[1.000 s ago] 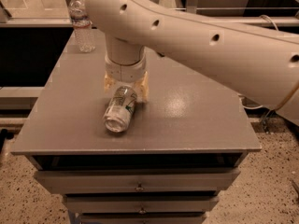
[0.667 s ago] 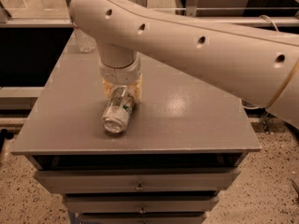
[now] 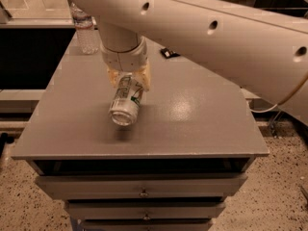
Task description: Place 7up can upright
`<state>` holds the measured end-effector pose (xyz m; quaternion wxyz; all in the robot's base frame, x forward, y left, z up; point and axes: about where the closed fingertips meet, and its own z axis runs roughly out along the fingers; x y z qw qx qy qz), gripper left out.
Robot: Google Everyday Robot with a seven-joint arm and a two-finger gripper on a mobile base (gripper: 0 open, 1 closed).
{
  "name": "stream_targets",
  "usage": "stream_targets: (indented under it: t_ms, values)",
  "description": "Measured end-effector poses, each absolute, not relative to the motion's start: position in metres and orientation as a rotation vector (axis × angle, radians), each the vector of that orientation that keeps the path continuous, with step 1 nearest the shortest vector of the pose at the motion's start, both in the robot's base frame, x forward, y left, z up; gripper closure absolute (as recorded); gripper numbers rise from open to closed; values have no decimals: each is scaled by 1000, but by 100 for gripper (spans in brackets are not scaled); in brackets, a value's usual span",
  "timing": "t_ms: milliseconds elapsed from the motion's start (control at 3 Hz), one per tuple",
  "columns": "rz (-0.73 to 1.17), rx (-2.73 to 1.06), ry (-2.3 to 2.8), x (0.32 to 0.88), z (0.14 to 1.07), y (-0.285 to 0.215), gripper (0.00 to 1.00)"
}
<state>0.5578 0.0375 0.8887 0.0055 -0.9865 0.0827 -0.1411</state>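
The 7up can (image 3: 125, 105), white and silver with green print, is held on its side, its silver end tilted down toward the table's front. It hangs a little above the grey table top (image 3: 192, 124), with its shadow on the surface below it. My gripper (image 3: 129, 82) reaches down from the large beige arm and is shut on the can's rear half, with a tan finger (image 3: 145, 78) on each side. The can's far end is hidden under the wrist.
A clear plastic water bottle (image 3: 85, 29) stands at the table's back left corner. A small dark object (image 3: 167, 53) lies at the back, behind the arm. The table has drawers (image 3: 144, 189) below its front edge. The floor is speckled.
The can lay on the table under the gripper; now it is lifted slightly off the surface in the gripper. The arm has risen and fills more of the view.
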Motion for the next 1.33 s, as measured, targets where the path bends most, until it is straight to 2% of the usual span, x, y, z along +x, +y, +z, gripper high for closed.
stream_targets:
  t_ms: [667,1000,1333]
  values:
    - [-530,-3071,179,554,891,40,100]
    - [-745,-3018,-8,574,918,57,100]
    - [-1043,-2849,-307,629,975,68,100]
